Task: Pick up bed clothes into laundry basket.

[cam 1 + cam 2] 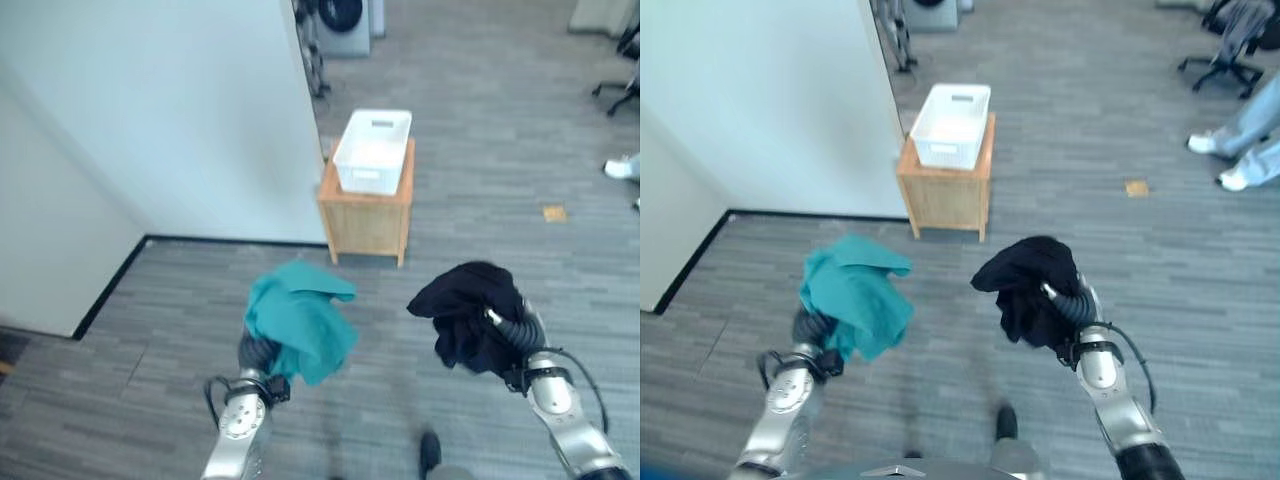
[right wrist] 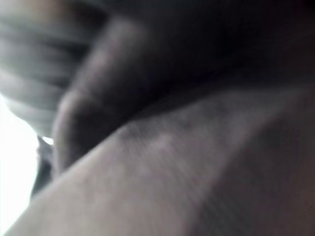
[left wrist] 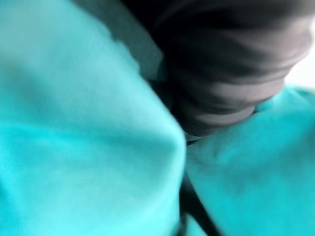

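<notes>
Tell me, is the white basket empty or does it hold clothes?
Empty as far as visible: the white basket on the wooden stand shows only white inside.

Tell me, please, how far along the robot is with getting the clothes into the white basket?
Pickup looks done: the teal cloth drapes over the left hand, the black cloth over the right hand. Both are carried above the floor. Still left: reaching the white basket on the wooden stand ahead and dropping both in; the basket looks empty.
</notes>
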Controlling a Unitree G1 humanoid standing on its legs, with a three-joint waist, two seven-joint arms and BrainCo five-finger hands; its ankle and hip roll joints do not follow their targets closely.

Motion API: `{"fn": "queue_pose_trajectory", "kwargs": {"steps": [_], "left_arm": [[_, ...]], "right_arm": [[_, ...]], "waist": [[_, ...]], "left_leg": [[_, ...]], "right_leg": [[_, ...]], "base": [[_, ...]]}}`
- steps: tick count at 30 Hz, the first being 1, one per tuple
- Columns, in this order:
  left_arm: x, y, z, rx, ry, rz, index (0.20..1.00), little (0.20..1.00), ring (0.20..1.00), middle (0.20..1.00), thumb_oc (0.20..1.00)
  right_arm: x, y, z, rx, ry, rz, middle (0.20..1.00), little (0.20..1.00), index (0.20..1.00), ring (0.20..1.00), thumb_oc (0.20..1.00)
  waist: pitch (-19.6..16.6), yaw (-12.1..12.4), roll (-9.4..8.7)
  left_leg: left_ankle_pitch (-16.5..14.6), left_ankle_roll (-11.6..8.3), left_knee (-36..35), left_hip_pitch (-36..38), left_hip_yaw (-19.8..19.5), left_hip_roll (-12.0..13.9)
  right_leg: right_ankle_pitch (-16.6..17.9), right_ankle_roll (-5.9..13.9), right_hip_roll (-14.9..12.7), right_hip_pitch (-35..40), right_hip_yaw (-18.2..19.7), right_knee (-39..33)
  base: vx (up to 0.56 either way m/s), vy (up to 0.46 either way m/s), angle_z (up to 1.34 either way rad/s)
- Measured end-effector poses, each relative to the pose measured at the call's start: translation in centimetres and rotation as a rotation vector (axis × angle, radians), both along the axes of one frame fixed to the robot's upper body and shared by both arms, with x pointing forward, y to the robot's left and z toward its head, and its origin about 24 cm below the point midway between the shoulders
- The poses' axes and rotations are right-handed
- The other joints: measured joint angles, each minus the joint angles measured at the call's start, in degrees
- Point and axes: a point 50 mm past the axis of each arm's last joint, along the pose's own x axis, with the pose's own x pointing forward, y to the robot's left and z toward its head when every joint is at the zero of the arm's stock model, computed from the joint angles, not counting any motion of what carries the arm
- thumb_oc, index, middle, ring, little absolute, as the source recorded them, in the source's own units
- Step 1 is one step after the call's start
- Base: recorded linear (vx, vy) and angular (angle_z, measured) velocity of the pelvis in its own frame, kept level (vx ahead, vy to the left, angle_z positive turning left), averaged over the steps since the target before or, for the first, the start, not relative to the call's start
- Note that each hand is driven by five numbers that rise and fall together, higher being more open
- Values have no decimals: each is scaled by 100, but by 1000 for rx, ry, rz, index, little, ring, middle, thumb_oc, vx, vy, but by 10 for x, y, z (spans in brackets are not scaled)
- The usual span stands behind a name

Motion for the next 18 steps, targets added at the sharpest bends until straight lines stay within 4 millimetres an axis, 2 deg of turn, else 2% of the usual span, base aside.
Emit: {"fn": "queue_pose_trajectory", "kwargs": {"steps": [2,3,4,6,7,8,9,10,11,13,14,15,16,18], "left_arm": [[-28,23,9,33,-13,-1,200,200,200,200,200],[-21,37,22,128,-37,-26,200,200,200,200,200],[-4,46,40,206,-95,-60,200,200,200,200,200],[42,52,80,346,-274,-82,200,200,200,200,200],[76,48,119,426,-433,-80,200,200,200,200,200],[84,40,128,420,-481,-84,200,200,200,200,200],[90,31,137,383,-558,-82,200,200,200,200,200],[85,7,128,327,-580,-123,200,200,200,200,200],[72,-4,109,304,-502,-170,200,200,200,200,200],[34,-23,77,242,-374,-247,200,200,200,200,200],[18,-30,62,213,-297,-269,200,200,200,200,200],[9,-34,50,188,-234,-271,200,200,200,200,200],[9,-34,49,189,-225,-270,200,200,200,200,200],[8,-34,47,189,-213,-266,200,200,200,200,200]], "right_arm": [[-19,-12,-17,24,87,-52,200,200,200,200,200],[-36,-24,-24,1,151,-96,200,200,200,200,200],[-39,-28,-26,-13,170,-94,200,200,200,200,200],[-36,-27,-22,-16,140,-97,200,200,200,200,200],[-26,-18,-12,-12,74,-65,200,200,200,200,200],[-21,-12,-7,-3,38,-41,200,200,200,200,200],[-13,-4,-2,-5,-4,-10,200,200,200,200,200],[-3,12,4,3,-55,36,200,200,200,200,200],[0,18,8,-13,-69,69,200,200,200,200,200],[8,25,27,-46,-154,109,200,200,200,200,200],[12,26,36,-59,-199,107,200,200,200,200,200],[17,22,48,-81,-253,95,200,200,200,200,200],[17,19,52,-104,-262,81,200,200,200,200,200],[18,16,54,-130,-267,64,200,200,200,200,200]], "waist": [[78,20,-125],[101,83,-163],[121,134,-183],[189,195,-157],[226,185,-111],[266,194,-153],[294,185,-129],[391,210,-281],[418,220,-322],[467,155,-413],[492,179,-487],[547,236,-540],[593,249,-612],[632,299,-699]], "left_leg": [[64,12,13,-102,-141,17],[92,0,29,-127,-294,46],[90,1,58,-143,-344,60],[101,6,160,-204,-449,113],[72,3,230,-238,-473,177],[98,-59,333,-248,-488,169],[-7,-163,646,-386,-538,287],[-159,-348,1589,-541,-379,372],[-159,-355,1987,-574,-403,420],[-25,-404,2803,-973,-448,586],[-80,-459,2738,-1077,-449,464],[-96,-486,2205,-1258,-439,336],[-89,-474,1874,-1323,-529,277],[-31,-458,1116,-1285,-485,124]], "right_leg": [[74,-38,3,-72,-130,7],[55,-46,1,-35,-239,0],[39,-47,-5,26,-314,-1],[-37,-44,-38,148,-520,4],[-72,-85,6,90,-672,156],[-111,-106,19,66,-724,263],[-320,-228,25,-100,-818,663],[-1003,-487,-170,-254,-809,1624],[-1091,-440,-133,-129,-749,1558],[-1058,-442,-46,184,-633,949],[-1021,-406,-75,350,-617,500],[-858,-459,-73,385,-655,279],[-536,-582,-65,429,-634,181],[-489,-579,-30,534,-632,42]], "base": [[-73,-114,28],[-76,-194,56],[-59,-136,51],[-82,-158,35],[-102,-217,23],[-70,-156,2],[-1,-133,-31],[39,-119,-47],[66,-135,-62],[57,-37,-72],[200,4,-78],[282,24,-48],[256,36,-15],[209,38,-6]]}}
